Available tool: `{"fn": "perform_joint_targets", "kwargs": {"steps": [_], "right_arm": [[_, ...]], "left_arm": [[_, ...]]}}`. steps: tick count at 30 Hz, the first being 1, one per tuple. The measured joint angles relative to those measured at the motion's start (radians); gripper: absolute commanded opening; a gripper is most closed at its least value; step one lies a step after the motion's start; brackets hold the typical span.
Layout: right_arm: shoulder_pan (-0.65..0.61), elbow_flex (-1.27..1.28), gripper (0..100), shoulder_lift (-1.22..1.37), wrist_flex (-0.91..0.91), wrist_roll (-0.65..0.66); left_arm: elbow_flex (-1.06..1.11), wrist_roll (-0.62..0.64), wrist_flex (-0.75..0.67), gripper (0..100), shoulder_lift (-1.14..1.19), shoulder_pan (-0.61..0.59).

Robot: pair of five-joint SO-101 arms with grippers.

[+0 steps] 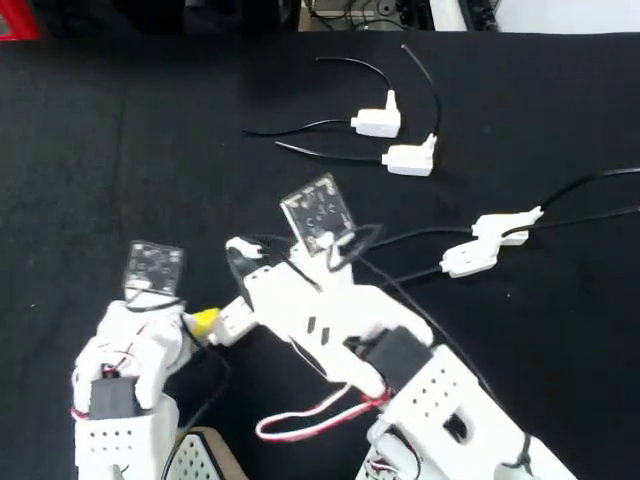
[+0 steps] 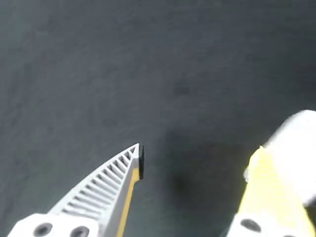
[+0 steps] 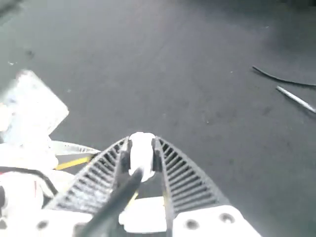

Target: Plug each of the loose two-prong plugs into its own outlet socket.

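Well, the black counter (image 1: pixel 120 130) took up most of what I could see, and both arms sat at its near edge. The right arm (image 1: pixel 330 320) was the bigger presence, lying slantwise from the near right corner in toward the middle. The left arm (image 1: pixel 125 360) stood hunched at the near left, its fingers close to the right arm's tip.

The right arm's fingers (image 3: pixel 177 170) were clenched on a small white plug (image 3: pixel 141 150), one ribbed finger on each side of it. Its black cord (image 3: pixel 116 197) ran back between them toward the wrist. That put the plug at the tip of the right arm, near the left arm's wrist and well apart from everything else on the cloth (it hung clear of the counter).

The left arm's fingers (image 2: pixel 111 175) were spread wide with nothing between them but bare counter. The yellow one lay just beside the right arm's white body.

Farther back lay a far fitting (image 1: pixel 378 121) with a nearer fitting (image 1: pixel 410 158) just beside it, both white and trailing thin black leads. Off to the right, a third fitting (image 1: pixel 505 226) and a fourth fitting (image 1: pixel 470 259) lay close together, their cords running off the counter's right edge. Which were plugs and which sockets I could not make out.
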Motion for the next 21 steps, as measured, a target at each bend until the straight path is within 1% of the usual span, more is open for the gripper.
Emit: {"fn": "perform_joint_targets", "kwargs": {"steps": [2, 5, 10, 13, 18, 21], "right_arm": [[0.0, 0.054, 1.2, -0.06, 0.0, -0.018], [-0.021, 0.129, 1.1, -0.158, -0.008, -0.025], [-0.046, 0.176, 1.1, -0.233, -0.011, -0.025], [-0.052, 0.176, 1.1, -0.236, 0.011, -0.025], [-0.048, 0.176, 1.1, -0.236, 0.043, -0.025], [-0.048, 0.176, 1.1, -0.236, 0.063, -0.025]], "left_arm": [[-0.003, 0.009, 0.0, 34, -0.003, 0.068], [-0.043, 0.068, 0.0, 34, -0.002, 0.13], [-0.11, 0.222, -0.094, 34, -0.002, 0.147], [-0.138, 0.293, -0.112, 34, -0.002, 0.155], [-0.153, 0.353, -0.114, 34, -0.002, 0.153], [-0.153, 0.364, -0.114, 34, -0.002, 0.153]]}}
